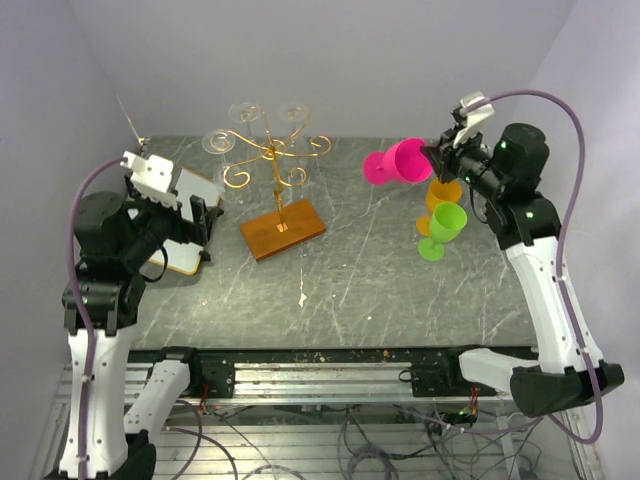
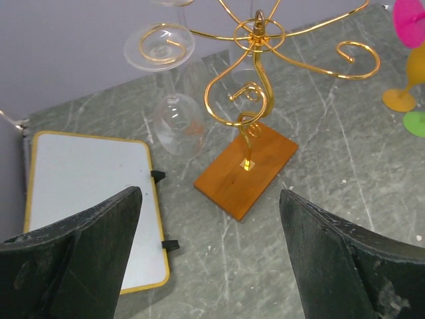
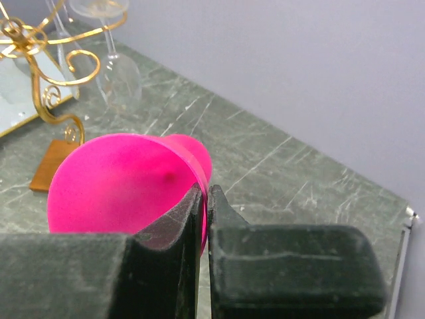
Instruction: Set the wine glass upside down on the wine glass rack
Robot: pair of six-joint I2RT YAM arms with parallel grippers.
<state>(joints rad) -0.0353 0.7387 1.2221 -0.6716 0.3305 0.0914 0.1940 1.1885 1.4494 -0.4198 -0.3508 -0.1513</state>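
Right hand (image 1: 437, 152) is clamped on the edge of the pink wine glass (image 1: 395, 165), holding it aloft on its side, axis running 3 to 9 o'clock. We see the wine glass rack (image 1: 283, 230) well apart at 9 o'clock; left hand (image 1: 205, 222), nearer it, gapes empty.

The wine glass rack (image 1: 277, 160) is glossy gold metal wire on a smooth orange-brown wooden base (image 2: 247, 168). The pink wine glass (image 3: 126, 179) looks like matt plastic. The grey veined worktop (image 1: 380, 270) looks like dull stone.
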